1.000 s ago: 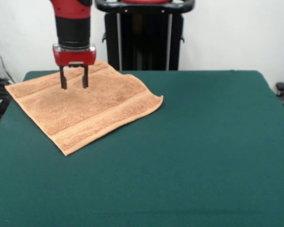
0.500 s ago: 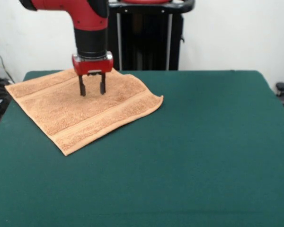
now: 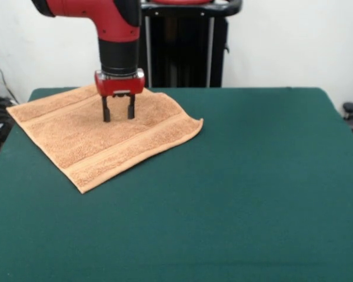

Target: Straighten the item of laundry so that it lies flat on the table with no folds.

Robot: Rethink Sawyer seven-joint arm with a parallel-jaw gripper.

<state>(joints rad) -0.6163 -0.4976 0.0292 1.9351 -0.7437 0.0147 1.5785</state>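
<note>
Green table (image 3: 253, 188): one towel (image 3: 100, 138), one gripper (image 3: 118, 116), two parted fingers (image 3: 106, 111).

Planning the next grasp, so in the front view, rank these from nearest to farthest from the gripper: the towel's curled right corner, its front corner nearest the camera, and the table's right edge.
1. The curled right corner of the towel, to the right of the open gripper.
2. The front corner, below and slightly left.
3. The table's right edge, far across the bare green top.

dark green table (image 3: 253, 176), tan-orange towel (image 3: 94, 141) spread on it
</note>
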